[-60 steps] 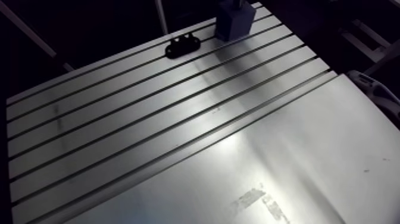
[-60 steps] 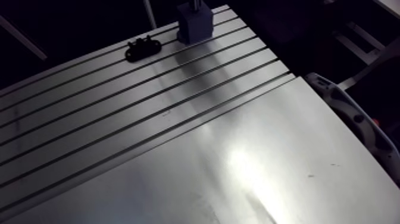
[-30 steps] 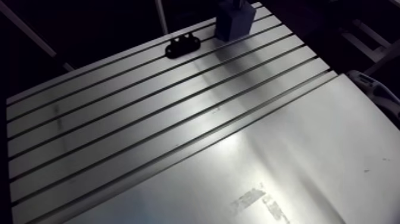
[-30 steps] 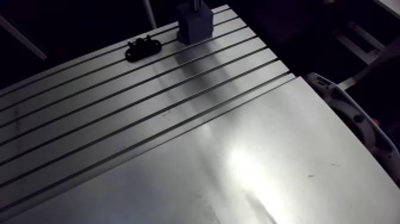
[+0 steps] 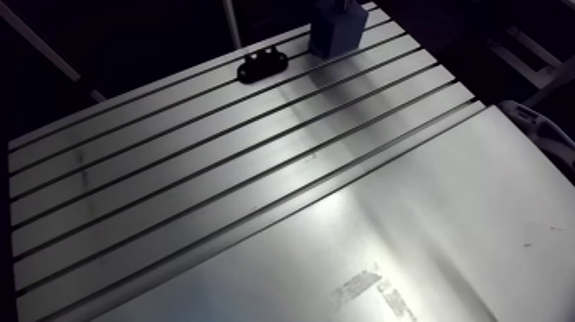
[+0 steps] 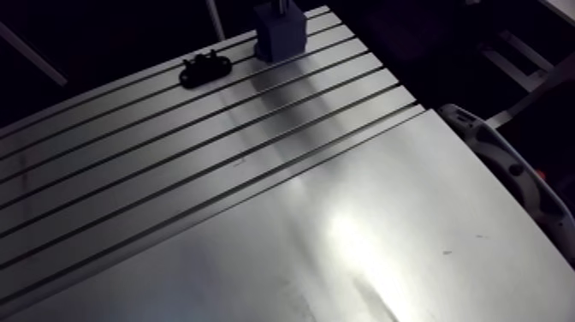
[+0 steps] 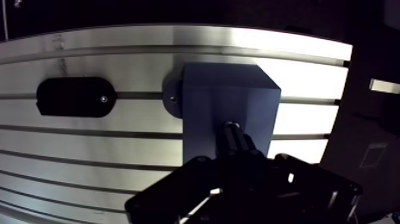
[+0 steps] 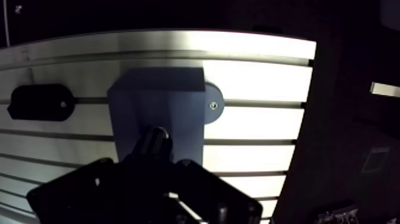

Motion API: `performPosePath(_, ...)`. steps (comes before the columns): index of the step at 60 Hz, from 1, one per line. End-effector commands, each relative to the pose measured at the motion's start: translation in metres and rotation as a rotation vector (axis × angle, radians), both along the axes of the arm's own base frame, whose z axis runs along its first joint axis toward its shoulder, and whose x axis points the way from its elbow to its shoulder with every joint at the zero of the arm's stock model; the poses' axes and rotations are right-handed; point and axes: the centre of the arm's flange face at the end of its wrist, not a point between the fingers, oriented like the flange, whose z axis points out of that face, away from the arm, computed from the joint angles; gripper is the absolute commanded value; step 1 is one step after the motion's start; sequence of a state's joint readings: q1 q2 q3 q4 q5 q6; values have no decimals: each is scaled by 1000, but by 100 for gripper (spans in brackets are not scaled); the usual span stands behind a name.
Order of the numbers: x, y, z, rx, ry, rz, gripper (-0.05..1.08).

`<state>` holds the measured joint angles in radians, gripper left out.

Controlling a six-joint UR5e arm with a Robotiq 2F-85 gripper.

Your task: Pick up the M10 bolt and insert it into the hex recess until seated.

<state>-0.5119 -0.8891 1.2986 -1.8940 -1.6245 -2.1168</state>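
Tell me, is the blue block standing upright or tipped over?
Upright. The blue block rests flat on the table, and the wrist view looks down on its top face.

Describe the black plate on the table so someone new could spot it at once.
Start at the slotted aluminium table and look to its far edge, where a blue-grey block stands. Beside the block, but apart from it, lies the black plate. It is the only dark piece there. It lies flat and low with rounded ends, where the block is tall and boxy.
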Motion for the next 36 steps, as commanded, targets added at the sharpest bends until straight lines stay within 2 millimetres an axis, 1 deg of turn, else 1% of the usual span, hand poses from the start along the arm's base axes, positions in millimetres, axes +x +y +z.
performPosePath(1,-1,1,9,1,8,6,108)
performPosePath(21,1,-3,27,5,20,25,108)
performPosePath(36,2,-4,26,5,17,26,108)
